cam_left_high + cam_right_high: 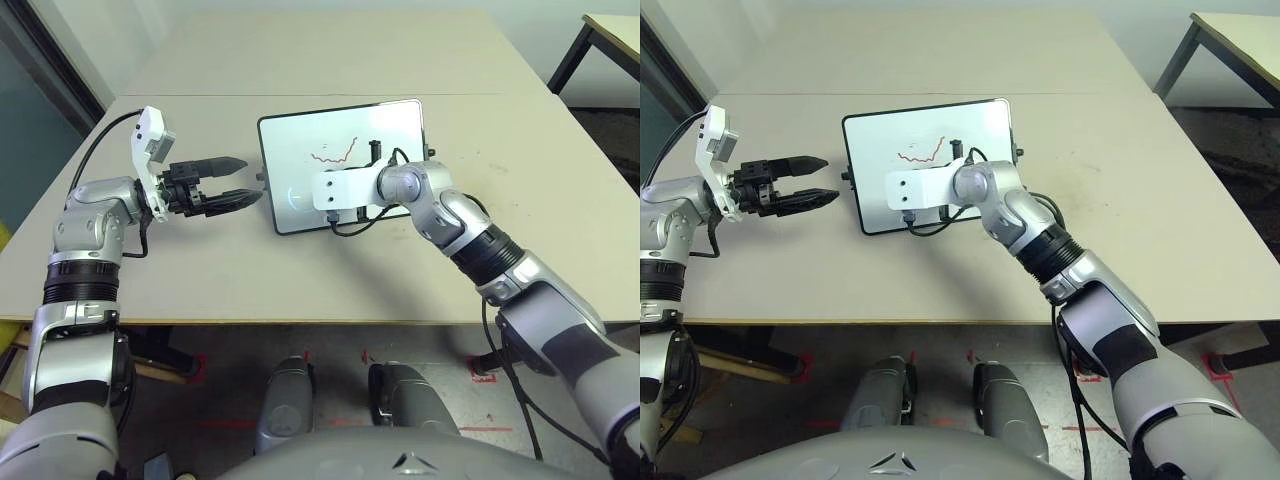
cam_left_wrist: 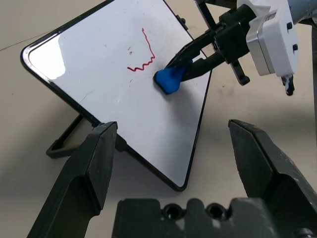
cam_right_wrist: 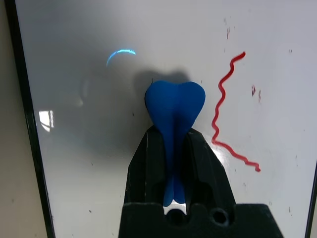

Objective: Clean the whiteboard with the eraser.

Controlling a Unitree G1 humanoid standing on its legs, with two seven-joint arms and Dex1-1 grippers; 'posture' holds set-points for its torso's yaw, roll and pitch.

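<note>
Where pinched, blue eraser (image 3: 174, 106) squeezed narrow.

board (image 2: 99, 84): white face, thin black frame and black stand; red squiggle (image 3: 228, 111) with small dark red flecks near it; faint light-blue arc (image 3: 120, 54)
eraser (image 3: 174, 106): bright blue, plain
right gripper (image 3: 173, 163): black fingers, white wrist housing
left gripper (image 1: 222, 182): black fingers, white bracket behind
arms (image 1: 1080, 270): silver with black bands
table (image 1: 400, 270): pale beige, plain
</note>
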